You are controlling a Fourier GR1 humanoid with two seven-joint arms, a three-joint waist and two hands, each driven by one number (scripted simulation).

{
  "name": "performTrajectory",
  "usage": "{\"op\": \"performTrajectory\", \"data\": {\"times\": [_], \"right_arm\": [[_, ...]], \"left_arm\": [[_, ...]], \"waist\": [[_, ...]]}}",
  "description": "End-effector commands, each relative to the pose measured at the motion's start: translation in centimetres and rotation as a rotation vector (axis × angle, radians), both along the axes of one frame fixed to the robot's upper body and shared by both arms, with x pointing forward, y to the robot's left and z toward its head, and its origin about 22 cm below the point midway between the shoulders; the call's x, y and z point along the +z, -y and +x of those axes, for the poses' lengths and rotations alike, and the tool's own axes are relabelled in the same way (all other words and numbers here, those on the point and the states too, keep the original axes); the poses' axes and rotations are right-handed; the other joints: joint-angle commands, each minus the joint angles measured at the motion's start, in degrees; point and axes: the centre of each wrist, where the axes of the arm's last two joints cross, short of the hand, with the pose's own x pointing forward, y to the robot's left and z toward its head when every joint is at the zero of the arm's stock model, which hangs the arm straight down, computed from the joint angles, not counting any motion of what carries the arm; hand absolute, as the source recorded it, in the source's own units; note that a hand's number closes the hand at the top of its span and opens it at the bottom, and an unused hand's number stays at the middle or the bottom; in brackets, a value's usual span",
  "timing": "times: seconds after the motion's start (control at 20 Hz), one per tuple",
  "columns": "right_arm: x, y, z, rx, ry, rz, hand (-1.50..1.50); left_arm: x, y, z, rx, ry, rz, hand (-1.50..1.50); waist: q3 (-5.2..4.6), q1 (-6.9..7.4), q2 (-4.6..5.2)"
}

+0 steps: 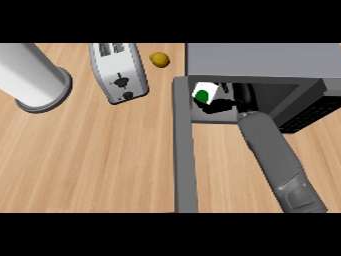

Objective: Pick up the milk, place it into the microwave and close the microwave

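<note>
From the head camera I look steeply down on a light wooden counter [77,160]. My right forearm [272,150], grey, comes up from the lower right edge and ends inside the open microwave [265,60]. There the black right hand [236,102] is wrapped round the milk carton [205,93], with dark fingers showing along the carton's lower and right sides. The carton is white with a green mark, sits tilted at the left of the cavity, and I cannot tell whether it rests on the cavity floor, as the inside is dark. The microwave door [184,150] stands wide open, seen edge on as a long grey bar that runs from the cavity's left corner down toward me, just left of the forearm. The gap between door and forearm is narrow near the cavity. The dark control panel [309,112] lies close on the forearm's right. Left of the door the counter is broad and bare wood. Farther back stand a silver toaster [117,75], a small yellow item [159,59] between toaster and microwave, and a tall pale cylinder [21,70] at the far left.
</note>
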Motion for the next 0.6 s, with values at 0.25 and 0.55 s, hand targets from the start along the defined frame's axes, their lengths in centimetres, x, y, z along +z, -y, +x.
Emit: {"op": "performTrajectory", "data": {"times": [0.25, 0.55], "right_arm": [[1.3, 1.0, 2.9, -0.151, 0.034, -0.113, 1.50], [2.6, 3.2, 3.9, -0.273, 0.086, -0.181, 1.50]], "left_arm": [[0.2, -0.3, 1.5, -0.036, 0.012, 0.005, -1.50], [-0.7, 0.1, 2.5, -0.039, 0.010, -0.015, -1.50]], "waist": [[-0.11, 2.24, 0.91], [-0.13, 3.01, 1.55]]}}
